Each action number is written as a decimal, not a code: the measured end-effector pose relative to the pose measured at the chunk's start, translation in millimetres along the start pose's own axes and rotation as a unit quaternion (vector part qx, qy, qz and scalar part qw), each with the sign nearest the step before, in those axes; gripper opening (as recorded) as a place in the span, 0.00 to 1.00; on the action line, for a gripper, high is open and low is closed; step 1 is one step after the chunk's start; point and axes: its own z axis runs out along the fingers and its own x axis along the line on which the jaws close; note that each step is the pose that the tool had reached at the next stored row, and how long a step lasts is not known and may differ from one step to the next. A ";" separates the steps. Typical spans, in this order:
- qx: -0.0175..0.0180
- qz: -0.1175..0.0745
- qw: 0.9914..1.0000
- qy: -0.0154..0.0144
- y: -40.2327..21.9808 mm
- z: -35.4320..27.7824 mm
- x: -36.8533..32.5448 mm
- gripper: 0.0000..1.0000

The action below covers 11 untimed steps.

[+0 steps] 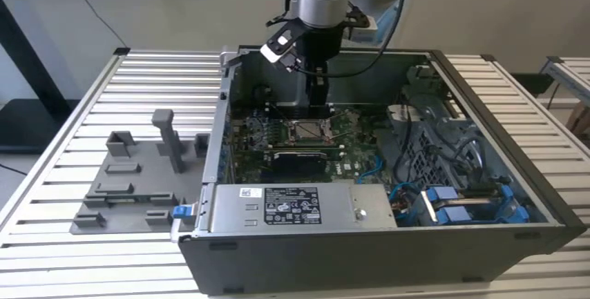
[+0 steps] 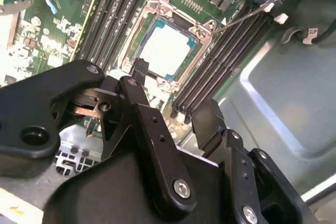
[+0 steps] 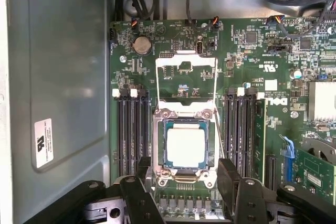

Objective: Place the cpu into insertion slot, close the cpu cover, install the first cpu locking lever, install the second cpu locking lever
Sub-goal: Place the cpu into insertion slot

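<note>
cpu [image 3: 185, 147] in insertion slot [image 3: 156, 153] — cpu cover [image 3: 159, 80] swung off it, at one edge; memory slots [image 3: 131, 129] flanking.

Bright, even light; the cpu [image 3: 185, 147] top glares white.

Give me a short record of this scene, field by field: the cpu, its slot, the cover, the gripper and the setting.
cpu: lying flat in the insertion slot, metal top facing up
cpu cover: open, tilted up away from the slot, not over the cpu
gripper: open, holding nothing, fingers spread over one edge of the slot
setting: green motherboard inside an open computer case
</note>
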 end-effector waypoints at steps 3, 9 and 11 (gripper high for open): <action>0.000 0.000 1.000 0.000 0.0 0.0 0.0 0.54; 0.000 0.000 1.000 0.000 0.0 -0.1 0.0 0.30; 0.000 0.000 1.000 0.000 0.0 -0.1 0.0 0.24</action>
